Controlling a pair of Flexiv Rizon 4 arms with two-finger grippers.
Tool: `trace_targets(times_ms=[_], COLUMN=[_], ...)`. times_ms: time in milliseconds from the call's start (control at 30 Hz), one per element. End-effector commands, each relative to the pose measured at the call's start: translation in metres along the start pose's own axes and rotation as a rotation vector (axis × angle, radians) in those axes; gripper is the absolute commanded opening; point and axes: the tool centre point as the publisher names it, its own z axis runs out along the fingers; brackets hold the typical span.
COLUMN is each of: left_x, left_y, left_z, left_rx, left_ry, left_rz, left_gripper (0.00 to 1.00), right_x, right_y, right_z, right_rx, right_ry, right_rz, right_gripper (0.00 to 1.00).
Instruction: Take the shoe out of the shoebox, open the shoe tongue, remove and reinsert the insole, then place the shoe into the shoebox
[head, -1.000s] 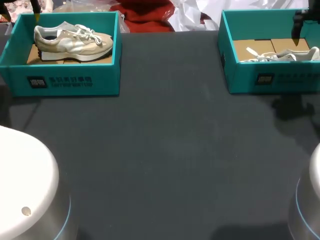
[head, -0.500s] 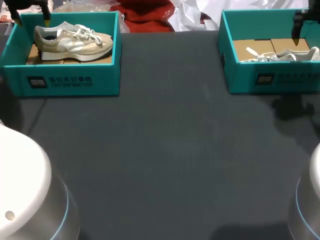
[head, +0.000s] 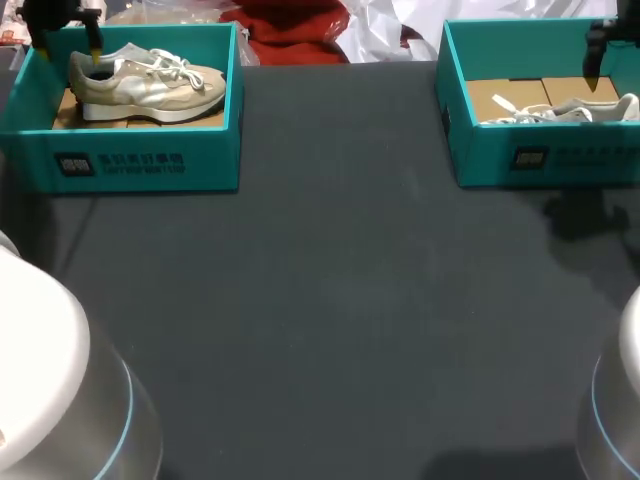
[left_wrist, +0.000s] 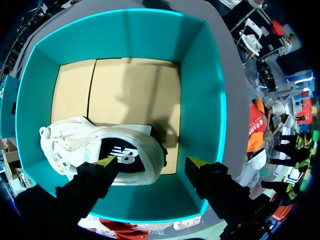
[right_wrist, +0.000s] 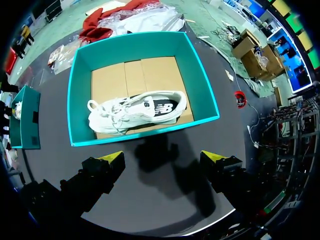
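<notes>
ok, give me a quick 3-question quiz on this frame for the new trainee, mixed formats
1. True or false: the left gripper, over the left shoebox, is shut on the shoe inside.
2. How many shoes lie in the right shoebox? A none, B one, C two.
3. Fill in: the right gripper has its fingers ____ and holds nothing.

Key:
1. False. Its fingers stand open above the heel.
2. B.
3. Open.
</notes>
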Motion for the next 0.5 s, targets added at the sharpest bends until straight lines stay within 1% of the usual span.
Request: trace_targets(times_ms=[33,133,200,333,500], left_x=[-0.001,-0.001,-0.001,0.001,0.002], left_y=[0.011,0.012,0.013,0.015,0.015], left_z=[0.009,0.015,0.018,0.026,0.035], left_rx=[0.021,0.030,0.038,0.058,0.079], left_ry=[0.007,0.014,0.017,0.025,0.034], left_rz=[-0.004,-0.009,-0.011,-0.019,-0.029], left_gripper=[0.86,0.88,0.91,0.91,0.89], right_x=[0.000,0.000,0.000,0.000,0.000], right_y=[-0.001,-0.001,-0.001,-0.001,-0.001], right_z=[0.000,0.000,0.000,0.000,0.000], right_rx=[-0.002,-0.002,-0.002,-0.002,-0.002], right_ry=[0.000,0.000,0.000,0.000,0.000], right_rz=[0.000,0.000,0.000,0.000,0.000], right_gripper=[1.00,1.00,1.00,1.00,1.00])
